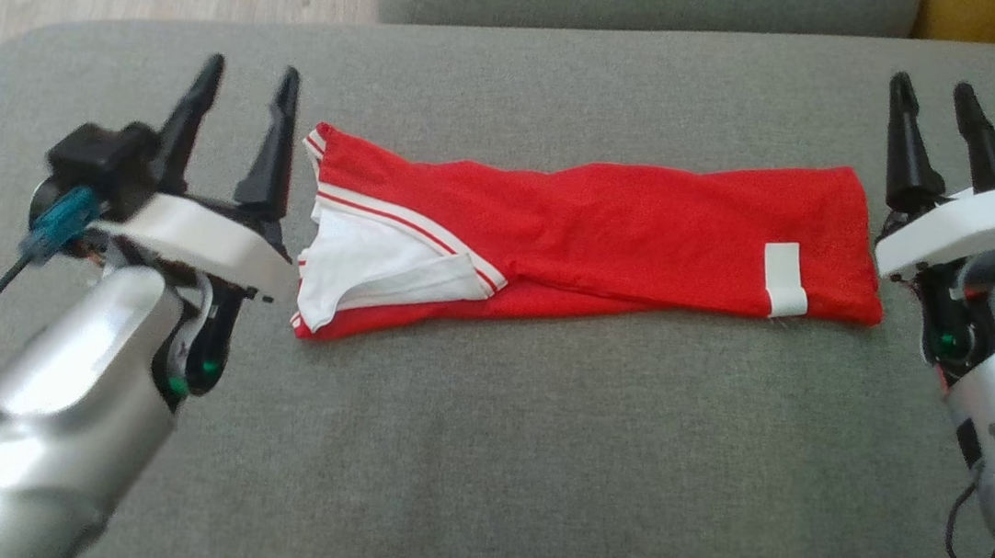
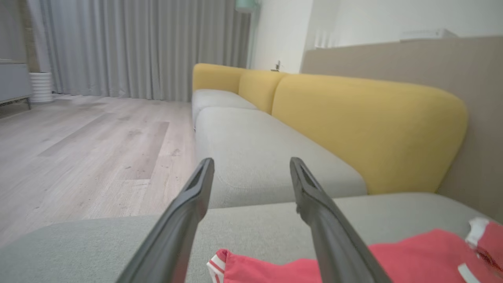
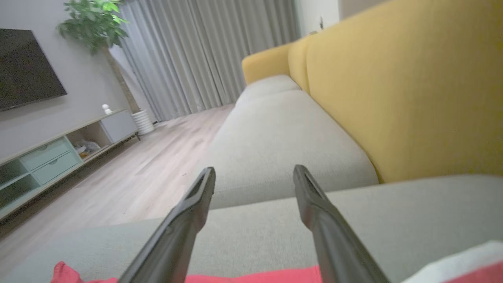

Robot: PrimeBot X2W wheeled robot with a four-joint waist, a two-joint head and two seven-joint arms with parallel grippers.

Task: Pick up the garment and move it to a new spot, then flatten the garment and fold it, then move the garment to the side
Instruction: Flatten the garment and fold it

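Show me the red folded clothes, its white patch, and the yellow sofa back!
Red folded fabric garment (image 1: 614, 227): head view, middle of the cloth.
White rectangular patch (image 1: 784, 280): head view, its centre.
Yellow padded sofa back (image 2: 365, 125): left wrist view, front face.

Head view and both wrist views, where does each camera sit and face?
Head view: on the head, looking down at the garment on the grey seat; open left tool and right tool flank it.
Left wrist view: on that wrist, facing along the sofa toward curtains; own fingers show.
Right wrist view: same from the right wrist, own fingers.
Shared: both wrist views catch garment, yellow backrest.
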